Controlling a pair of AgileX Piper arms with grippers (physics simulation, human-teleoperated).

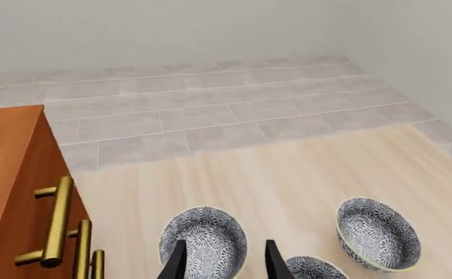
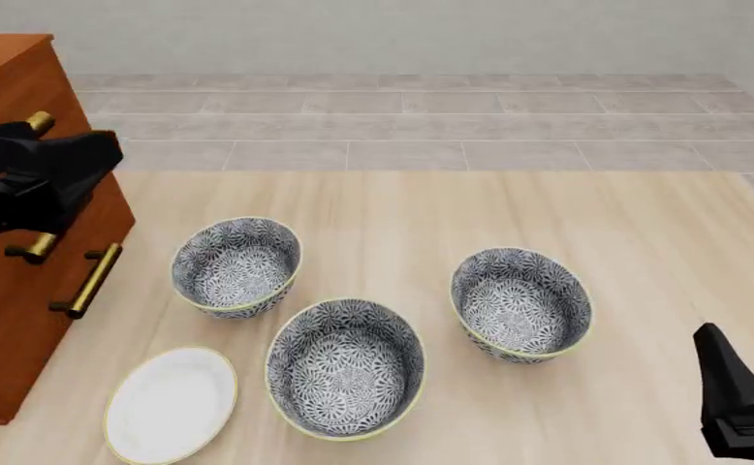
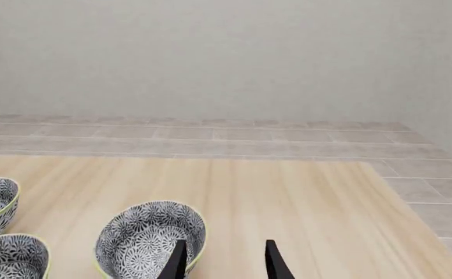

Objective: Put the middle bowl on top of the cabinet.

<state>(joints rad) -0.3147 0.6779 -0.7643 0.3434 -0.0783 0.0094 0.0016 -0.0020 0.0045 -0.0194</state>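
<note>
Both grippers' fingers open, holding nothing. Left gripper hangs beside the cabinet, not over any bowl.

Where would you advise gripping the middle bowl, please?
Grip the middle bowl by its thin rim, coming from above with one finger inside and one outside. It sits upright and open, too wide to span; the rim towards the plate leaves least room.

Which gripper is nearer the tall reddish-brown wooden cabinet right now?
Left. The left gripper hangs right against the tall reddish-brown wooden cabinet, level with its upper handles. The right gripper sits at the table's opposite near corner, past the patterned bowls.
</note>
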